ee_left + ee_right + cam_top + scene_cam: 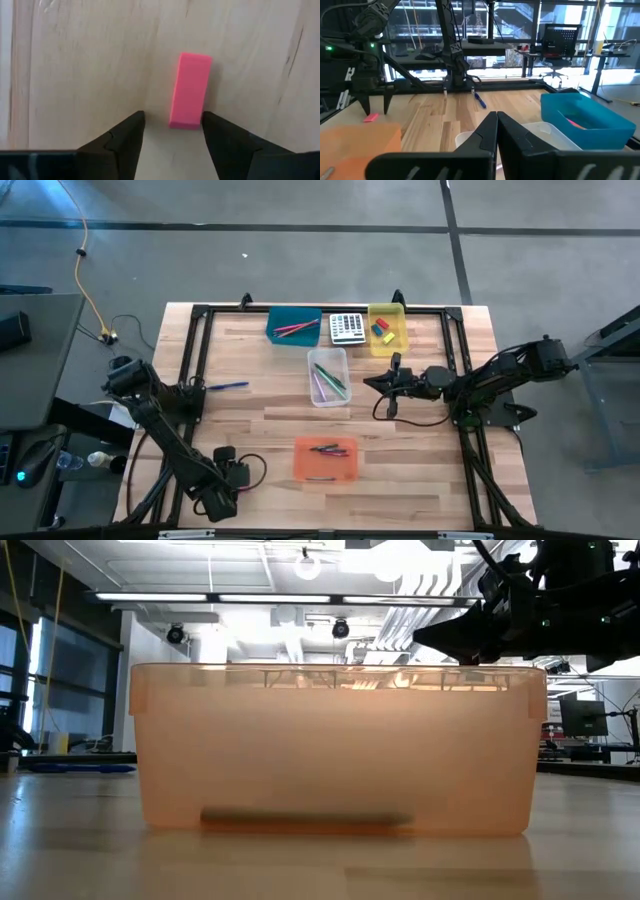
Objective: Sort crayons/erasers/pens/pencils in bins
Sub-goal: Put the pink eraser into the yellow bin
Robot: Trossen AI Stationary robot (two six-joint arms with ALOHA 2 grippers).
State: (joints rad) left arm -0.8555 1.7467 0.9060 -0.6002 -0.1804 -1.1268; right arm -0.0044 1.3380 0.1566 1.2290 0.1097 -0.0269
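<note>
Pink eraser (190,90), just one, lies flat on the table (80,70), long axis pointing away between the left gripper (172,131)'s spread fingers; right gripper (496,131)'s fingers pressed together.

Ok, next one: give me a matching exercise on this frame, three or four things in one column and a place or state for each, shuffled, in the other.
Things:
1. pink eraser
2. blue pen
3. right gripper
4. yellow bin

Places or states:
A. shut, above the table beside the clear bin
B. holds small erasers, next to the calculator
C. flat on the wood, one end between the open fingers of the left gripper
D. loose on the table near the left frame rail

Pairs: 1-C, 2-D, 3-A, 4-B
</note>
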